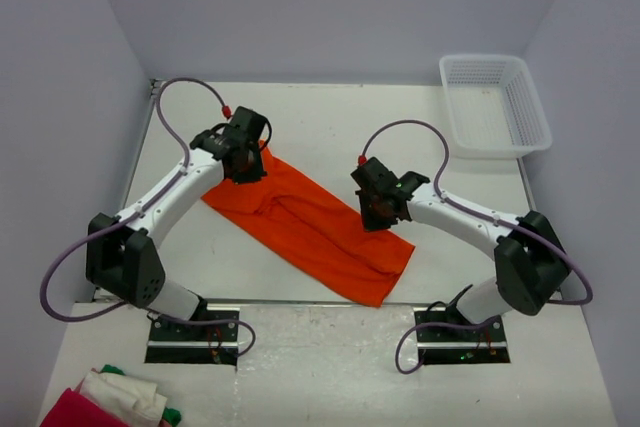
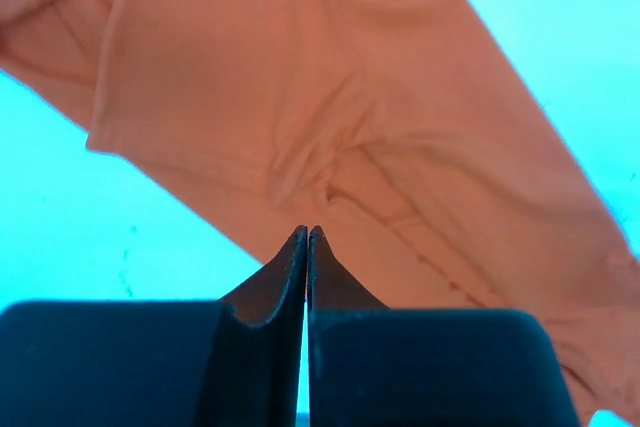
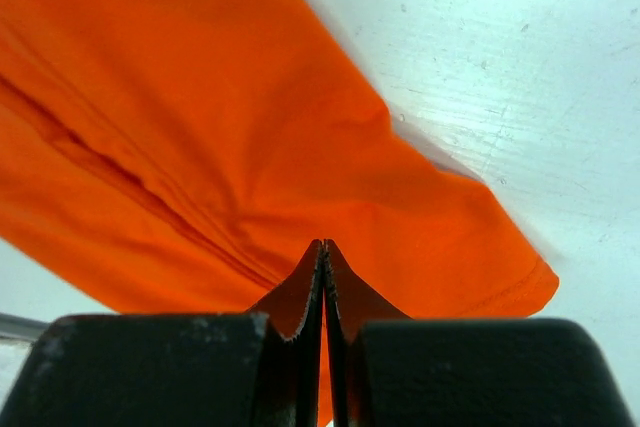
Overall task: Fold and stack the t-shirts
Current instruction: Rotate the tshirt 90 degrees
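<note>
Far left of the white plastic mesh basket (image 1: pixel 495 102), the left black claw (image 2: pixel 305 237) hovers empty above one end of the soft orange cloth t-shirt (image 1: pixel 310 232) lying on the white table (image 1: pixel 330 117). Nearer the basket, the right black claw (image 3: pixel 323 247) hovers empty near its edge. Once they grip the cloth, it is best to lift both together, slowly.

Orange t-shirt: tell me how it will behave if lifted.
Probably floppy: the t-shirt lies in soft creases, so it should sag between the left gripper and right gripper. Likely light, since the cloth looks thin. Pushed, it would probably bunch rather than slide.
</note>
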